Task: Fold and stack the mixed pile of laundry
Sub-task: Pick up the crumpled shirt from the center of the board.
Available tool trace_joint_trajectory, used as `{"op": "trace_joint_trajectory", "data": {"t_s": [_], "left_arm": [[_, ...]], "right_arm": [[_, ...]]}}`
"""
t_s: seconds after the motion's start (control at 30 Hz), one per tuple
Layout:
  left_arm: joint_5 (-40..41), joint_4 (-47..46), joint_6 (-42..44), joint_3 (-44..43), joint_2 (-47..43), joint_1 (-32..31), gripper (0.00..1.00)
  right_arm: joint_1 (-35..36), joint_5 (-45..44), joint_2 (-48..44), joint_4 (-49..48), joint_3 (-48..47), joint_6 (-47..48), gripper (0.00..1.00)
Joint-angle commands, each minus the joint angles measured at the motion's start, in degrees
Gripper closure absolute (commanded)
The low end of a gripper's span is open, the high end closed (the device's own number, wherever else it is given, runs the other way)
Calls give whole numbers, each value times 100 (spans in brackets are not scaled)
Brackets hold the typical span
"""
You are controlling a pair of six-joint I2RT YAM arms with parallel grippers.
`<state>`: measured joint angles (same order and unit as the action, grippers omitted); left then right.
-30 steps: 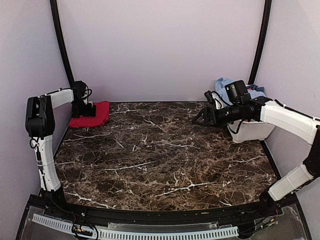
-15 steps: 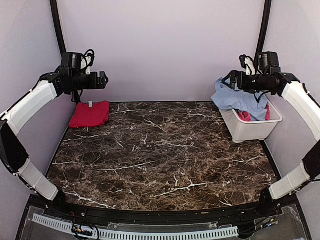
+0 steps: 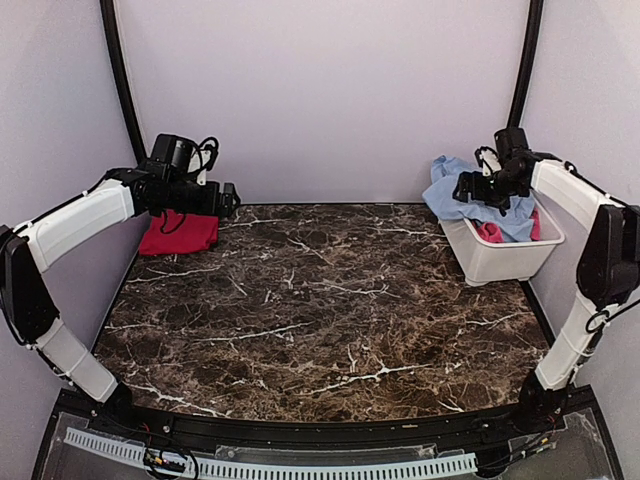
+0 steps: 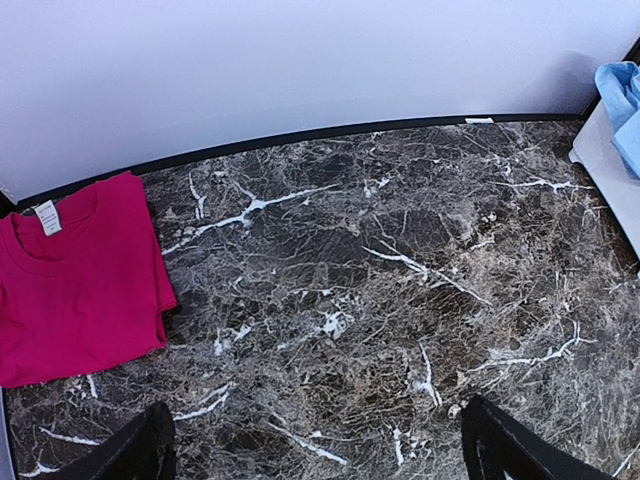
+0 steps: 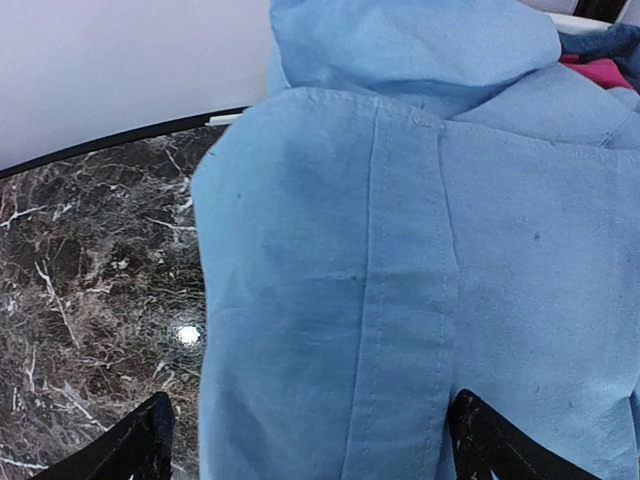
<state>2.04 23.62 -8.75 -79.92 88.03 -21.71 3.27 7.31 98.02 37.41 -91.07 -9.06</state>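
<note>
The laundry pile sits in the white tub [image 3: 505, 258] at the back right. A large light-blue shirt [image 3: 468, 196] hangs over the tub's left rim, with a pink-red piece [image 3: 490, 232] beneath it. In the right wrist view the light-blue shirt [image 5: 400, 250] fills the frame, with a darker blue piece [image 5: 600, 40] and a pink-red piece [image 5: 605, 72] behind it. My right gripper [image 3: 470, 187] [image 5: 310, 445] hovers open just over the shirt. A folded red shirt [image 3: 178, 232] [image 4: 75, 275] lies at the back left. My left gripper [image 3: 226, 198] [image 4: 320, 450] is open and empty, above the table to the right of the red shirt.
The dark marble table [image 3: 320, 310] is closed in by pale walls at the back and sides, with black posts in the back corners. In the left wrist view the tub [image 4: 605, 165] and the shirt's edge [image 4: 620, 95] show at the far right.
The left gripper lifted off the red shirt and now hangs beside it, over the table. The right arm swung sideways to the tub and now hovers over the light-blue shirt.
</note>
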Motion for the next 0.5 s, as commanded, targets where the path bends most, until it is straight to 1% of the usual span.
{"op": "trace_joint_trajectory", "data": {"t_s": [0.0,0.03,0.07,0.17,0.2,0.23,0.27,0.3,0.4,0.47], "left_arm": [[-66,-93,-78,124,-270,-43,1],[-80,-98,-72,125,-261,-43,1],[-80,-108,-71,132,-256,-43,1],[-68,-120,-65,141,-244,-52,1],[-58,-134,-65,147,-249,-52,1],[-57,-145,-65,157,-250,-52,1],[-60,-157,-61,159,-257,-52,1],[-62,-161,-63,161,-263,-52,1],[-72,-202,-69,190,-315,-52,1],[-69,-236,-80,222,-355,-52,1]], "right_arm": [[-85,-466,306,18,-240,97,14],[-103,-460,366,61,-285,79,20],[-124,-419,387,66,-312,53,30],[-141,-206,262,-15,-390,-5,53],[-142,-201,216,-37,-431,-15,64],[-152,-196,169,-2,-514,-17,77],[-163,-194,146,54,-633,-9,93],[-163,-188,107,140,-771,-8,100],[-168,102,-217,154,-1152,-20,100],[-169,536,-447,129,-1419,-98,100]]}}
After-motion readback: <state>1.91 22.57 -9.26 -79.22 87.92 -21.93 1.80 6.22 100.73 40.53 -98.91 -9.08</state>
